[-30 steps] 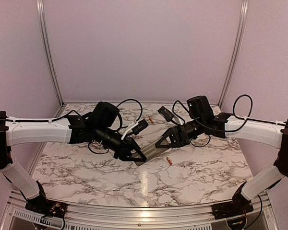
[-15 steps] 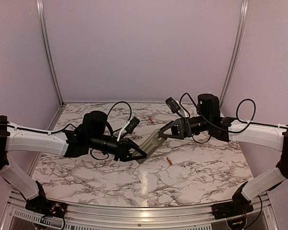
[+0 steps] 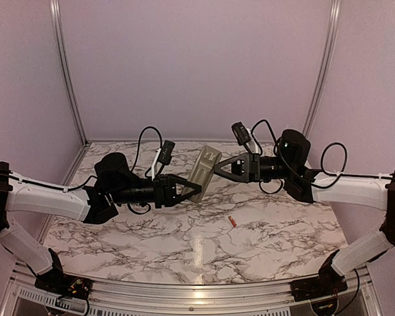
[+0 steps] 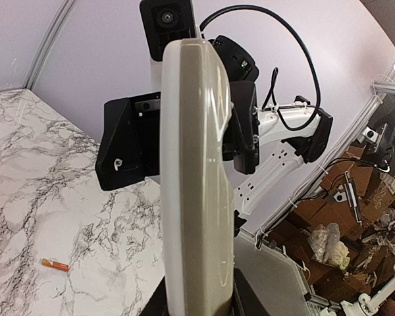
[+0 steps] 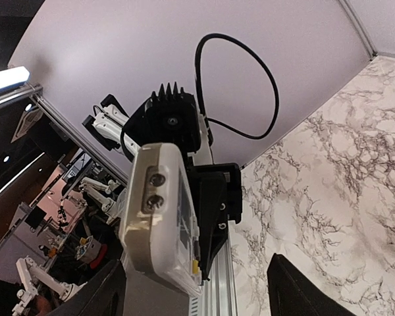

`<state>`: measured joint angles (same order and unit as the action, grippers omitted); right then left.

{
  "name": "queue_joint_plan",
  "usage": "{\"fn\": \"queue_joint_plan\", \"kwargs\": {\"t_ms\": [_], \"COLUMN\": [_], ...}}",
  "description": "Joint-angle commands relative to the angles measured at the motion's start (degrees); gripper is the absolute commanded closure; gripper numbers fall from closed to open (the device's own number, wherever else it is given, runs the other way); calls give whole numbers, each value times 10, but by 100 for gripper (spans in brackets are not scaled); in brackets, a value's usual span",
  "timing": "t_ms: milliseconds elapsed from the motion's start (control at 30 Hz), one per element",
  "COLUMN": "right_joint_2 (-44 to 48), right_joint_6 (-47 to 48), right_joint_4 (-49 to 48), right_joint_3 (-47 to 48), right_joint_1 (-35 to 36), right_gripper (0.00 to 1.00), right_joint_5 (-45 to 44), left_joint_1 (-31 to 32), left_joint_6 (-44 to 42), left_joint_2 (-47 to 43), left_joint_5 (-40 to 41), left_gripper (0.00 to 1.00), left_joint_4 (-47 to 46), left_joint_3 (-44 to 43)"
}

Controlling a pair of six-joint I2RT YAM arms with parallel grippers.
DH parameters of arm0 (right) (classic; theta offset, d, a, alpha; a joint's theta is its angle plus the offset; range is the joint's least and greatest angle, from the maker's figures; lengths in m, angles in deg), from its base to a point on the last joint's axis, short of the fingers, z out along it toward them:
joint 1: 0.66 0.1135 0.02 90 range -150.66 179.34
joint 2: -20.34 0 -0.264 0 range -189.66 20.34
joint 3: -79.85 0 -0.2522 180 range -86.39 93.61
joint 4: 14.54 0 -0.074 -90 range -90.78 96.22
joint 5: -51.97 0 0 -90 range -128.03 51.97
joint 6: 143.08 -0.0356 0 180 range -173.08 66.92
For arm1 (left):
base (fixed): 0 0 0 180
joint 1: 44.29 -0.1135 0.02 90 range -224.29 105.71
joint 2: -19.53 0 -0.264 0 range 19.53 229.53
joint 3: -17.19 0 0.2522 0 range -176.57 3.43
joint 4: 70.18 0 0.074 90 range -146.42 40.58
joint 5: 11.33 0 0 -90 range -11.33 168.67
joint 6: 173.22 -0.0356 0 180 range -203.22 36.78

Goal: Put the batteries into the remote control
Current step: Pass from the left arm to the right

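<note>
My left gripper (image 3: 187, 186) is shut on the lower end of the remote control (image 3: 201, 172) and holds it up off the table, nearly upright, greyish back toward the top camera. In the left wrist view the remote control (image 4: 197, 171) rises from between my fingers (image 4: 257, 299). My right gripper (image 3: 218, 170) stands open just right of the remote's upper end without gripping it. From the right wrist the remote control (image 5: 159, 217) sits ahead of that gripper (image 5: 197, 299), its fingers (image 5: 299, 293) wide apart. One orange battery (image 3: 232, 222) lies on the table, also seen as a battery (image 4: 55, 264) from the left wrist.
The marble table (image 3: 151, 230) is walled by purple panels with metal corner posts (image 3: 66, 72). Cables loop above both wrists. A metal rail (image 3: 184, 289) runs along the near edge between the arm bases.
My right gripper has opened and let go of the remote. The left arm has raised the remote higher and tipped it upright. Both arms have risen toward the back.
</note>
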<state>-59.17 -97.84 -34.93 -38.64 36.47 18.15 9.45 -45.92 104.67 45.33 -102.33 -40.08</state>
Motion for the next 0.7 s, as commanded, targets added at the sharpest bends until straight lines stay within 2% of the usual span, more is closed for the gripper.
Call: {"fn": "queue_joint_plan", "kwargs": {"t_ms": [0,400,667], "right_joint_2": [-22,-43,-63], "right_joint_6": [-41,-41,-56], "right_joint_4": [-67,-63,-84], "right_joint_3": [23,60,71], "right_joint_1": [13,17,18], "right_gripper": [30,34,42], "right_joint_5": [-23,-39,-28], "left_joint_1": [10,22,23], "left_joint_6": [31,35,39], "left_joint_2": [5,17,31], "left_joint_5": [15,27,31], "left_gripper": [100,100,100], "left_joint_4": [-79,-82,-80], "left_joint_3": [5,6,2]}}
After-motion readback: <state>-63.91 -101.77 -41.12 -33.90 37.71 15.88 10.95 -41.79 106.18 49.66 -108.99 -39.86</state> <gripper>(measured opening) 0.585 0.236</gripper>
